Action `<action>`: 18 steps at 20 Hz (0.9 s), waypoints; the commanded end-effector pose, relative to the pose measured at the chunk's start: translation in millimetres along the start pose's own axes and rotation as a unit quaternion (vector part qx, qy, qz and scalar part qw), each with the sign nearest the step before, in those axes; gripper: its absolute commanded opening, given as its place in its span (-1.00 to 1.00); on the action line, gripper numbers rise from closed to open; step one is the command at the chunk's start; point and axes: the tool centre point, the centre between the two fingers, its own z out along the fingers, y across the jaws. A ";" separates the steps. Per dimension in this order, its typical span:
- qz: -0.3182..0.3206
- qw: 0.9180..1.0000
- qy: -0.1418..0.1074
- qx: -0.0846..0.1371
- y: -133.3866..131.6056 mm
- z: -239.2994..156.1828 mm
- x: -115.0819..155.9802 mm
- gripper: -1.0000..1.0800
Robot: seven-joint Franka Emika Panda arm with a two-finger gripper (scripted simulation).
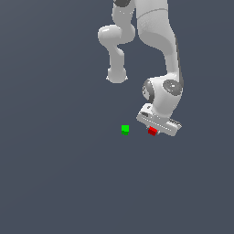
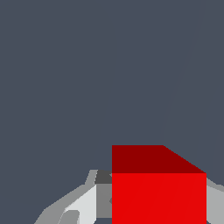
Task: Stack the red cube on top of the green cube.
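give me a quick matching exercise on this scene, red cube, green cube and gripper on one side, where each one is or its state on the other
Things:
1. red cube
2. green cube
3. gripper

Places or states:
A. alone on the floor, toward the exterior view's left
B. at the arm's end, around a cube
C. between the fingers, filling the wrist view's foreground

Pairs: 1-C, 2-A, 3-B

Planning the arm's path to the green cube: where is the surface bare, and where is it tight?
Bare surface surrounds the green cube on every side, including the gap between it and the red cube. It is tight only around the gripper, which sits on the red cube at the exterior view's right.
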 end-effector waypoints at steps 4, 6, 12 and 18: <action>0.000 1.000 0.001 0.001 0.0 -37.5 0.1 -1.00; 0.000 1.000 0.001 0.001 -0.1 -47.0 0.2 -1.00; 0.000 1.000 0.001 0.001 -0.6 -59.5 0.7 -1.00; 0.000 1.000 0.001 0.001 7.2 -54.7 3.7 -1.00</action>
